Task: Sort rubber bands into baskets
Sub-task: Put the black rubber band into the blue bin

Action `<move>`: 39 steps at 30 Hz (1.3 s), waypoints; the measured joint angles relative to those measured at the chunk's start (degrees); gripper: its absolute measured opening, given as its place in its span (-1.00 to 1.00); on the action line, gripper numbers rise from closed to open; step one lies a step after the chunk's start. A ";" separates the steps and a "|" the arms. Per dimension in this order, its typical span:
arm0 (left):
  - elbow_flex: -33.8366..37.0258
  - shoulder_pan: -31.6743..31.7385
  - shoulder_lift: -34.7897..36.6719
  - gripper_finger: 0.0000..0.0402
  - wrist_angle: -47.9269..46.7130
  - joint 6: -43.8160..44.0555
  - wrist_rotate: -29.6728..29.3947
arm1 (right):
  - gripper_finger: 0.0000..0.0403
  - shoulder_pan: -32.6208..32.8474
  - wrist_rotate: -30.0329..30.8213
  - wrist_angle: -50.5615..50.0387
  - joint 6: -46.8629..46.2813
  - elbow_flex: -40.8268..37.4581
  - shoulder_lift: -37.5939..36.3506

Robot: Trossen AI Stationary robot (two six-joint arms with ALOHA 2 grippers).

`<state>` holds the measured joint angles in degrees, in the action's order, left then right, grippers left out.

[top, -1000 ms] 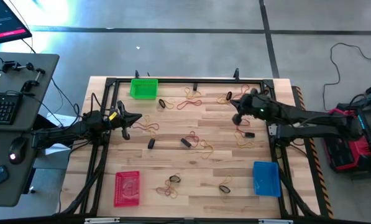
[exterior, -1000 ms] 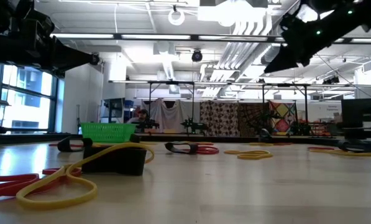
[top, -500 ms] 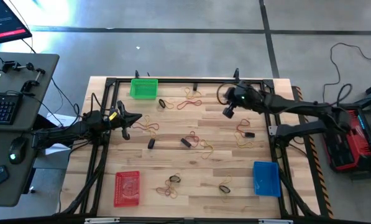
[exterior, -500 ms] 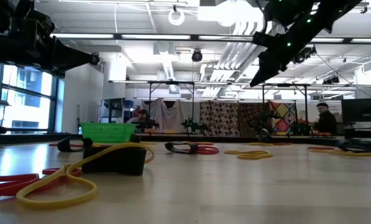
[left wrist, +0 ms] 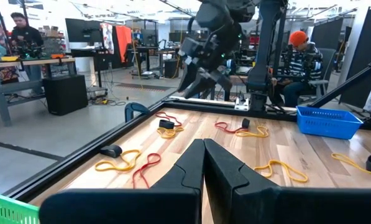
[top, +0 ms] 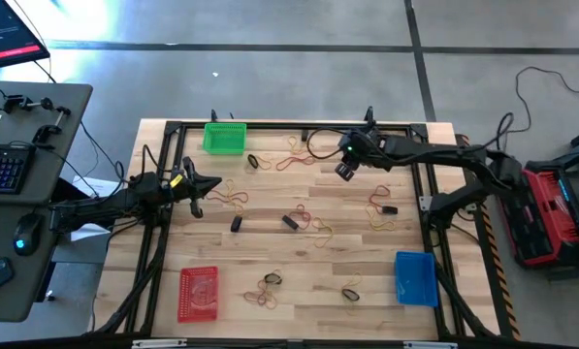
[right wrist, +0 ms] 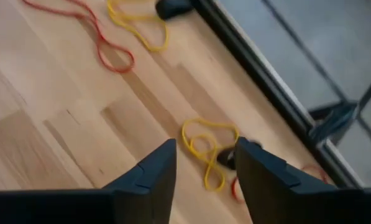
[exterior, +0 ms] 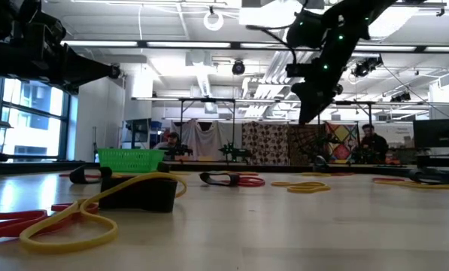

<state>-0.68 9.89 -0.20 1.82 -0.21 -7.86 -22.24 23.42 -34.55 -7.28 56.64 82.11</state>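
Many rubber bands (top: 291, 163) lay loose on the wooden table (top: 308, 262); none sat visibly in the green basket (top: 224, 137), red basket (top: 199, 293) or blue basket (top: 415, 276). My right gripper (right wrist: 205, 169) hung parted above a thin yellow loop (right wrist: 205, 144). I judged a low, centred pinch best, since the limp band lay flat. My left gripper (left wrist: 204, 163) waited closed, empty.

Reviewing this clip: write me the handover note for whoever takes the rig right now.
Left gripper: shut, empty, raised over the table's left side.
Right gripper: open, empty, above yellow rubber bands near the far rail.
Green basket far left, red basket near left, blue basket near right. None clearly holds bands.
Rubber bands lie scattered across the table.
Left: nearly all the sorting.
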 joint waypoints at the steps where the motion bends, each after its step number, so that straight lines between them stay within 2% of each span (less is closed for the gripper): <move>1: 0.01 -0.02 0.01 -1.00 0.01 0.00 0.01 | -0.21 0.00 0.00 -1.55 -1.07 1.04 0.95; 4: 0.01 0.00 0.01 -1.00 0.01 0.00 -0.01 | -0.20 0.00 -1.40 -4.58 -3.20 3.61 3.41; 8: 0.00 -0.02 0.01 -1.00 0.00 0.00 0.01 | -0.20 0.00 -5.07 -5.51 -1.67 5.24 5.35; 12: 0.01 0.00 0.01 -1.00 0.01 0.00 0.01 | -0.20 -0.50 -4.56 -5.33 0.74 5.62 6.16; 22: 0.01 0.00 0.01 -1.00 0.00 0.00 0.01 | -0.20 -12.12 -3.08 -6.01 -9.19 2.69 7.12; 26: -0.01 -0.02 0.01 -1.00 -0.01 0.00 0.01 | -0.20 -15.87 -5.82 -3.52 -8.87 2.51 10.42; 39: 0.01 -0.02 0.01 -1.00 0.01 0.00 0.01 | -0.23 -19.55 -8.05 1.40 -5.48 2.51 19.09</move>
<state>-0.67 9.87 -0.19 1.83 -0.21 -7.86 -41.79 15.37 -33.15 -12.76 59.16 101.20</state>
